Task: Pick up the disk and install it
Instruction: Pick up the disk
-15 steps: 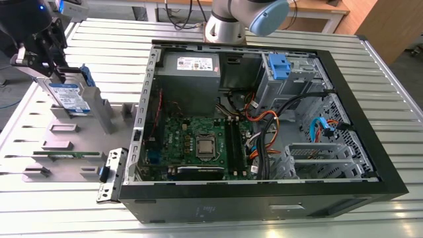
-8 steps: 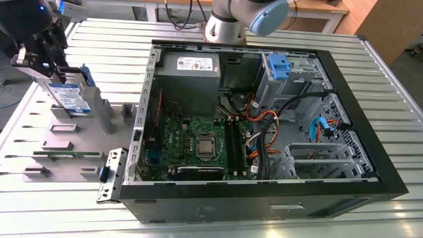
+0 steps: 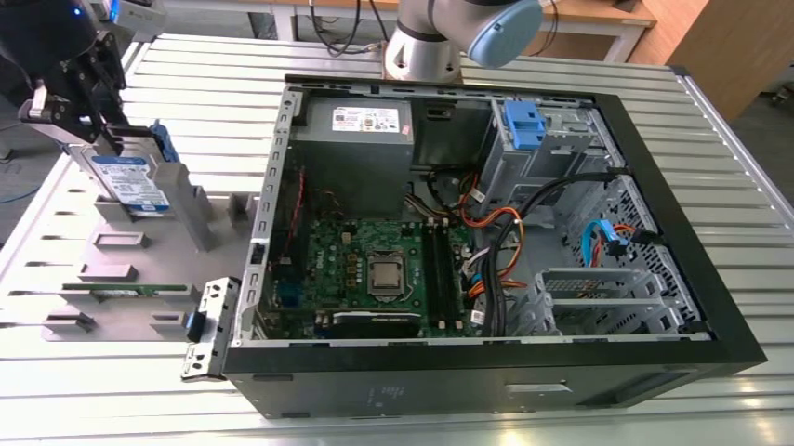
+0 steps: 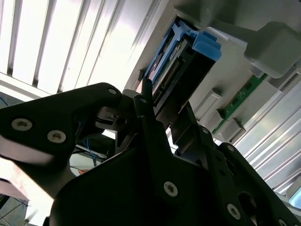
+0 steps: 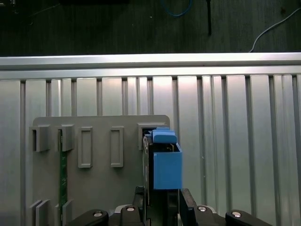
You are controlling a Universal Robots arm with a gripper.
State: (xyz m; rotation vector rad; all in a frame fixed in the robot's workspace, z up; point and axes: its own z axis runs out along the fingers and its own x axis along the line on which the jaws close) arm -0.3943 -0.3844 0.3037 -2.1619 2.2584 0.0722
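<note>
The disk [image 3: 130, 181], a silver-black drive with a white-and-blue label and blue side rails, stands on edge in a slot of the grey holder plate [image 3: 125, 269] at the exterior view's left. My gripper [image 3: 106, 139] is at its upper end with a black finger on each flat face. Both wrist views show the disk [image 5: 167, 165] [image 4: 181, 70] edge-on between the fingers [image 5: 139, 200]. The gripper [image 5: 162, 200] [image 4: 164, 113] looks shut on it. The disk's lower end still sits in the holder.
An open computer case [image 3: 726, 307] lies at the exterior view's right, with a blue-fronted drive bay [image 3: 527, 125] at its far corner and loose cables beside it. A thin green circuit strip [image 3: 125, 290] [image 5: 62, 174] stands in the holder. The arm's base [image 3: 434, 37] is behind the case.
</note>
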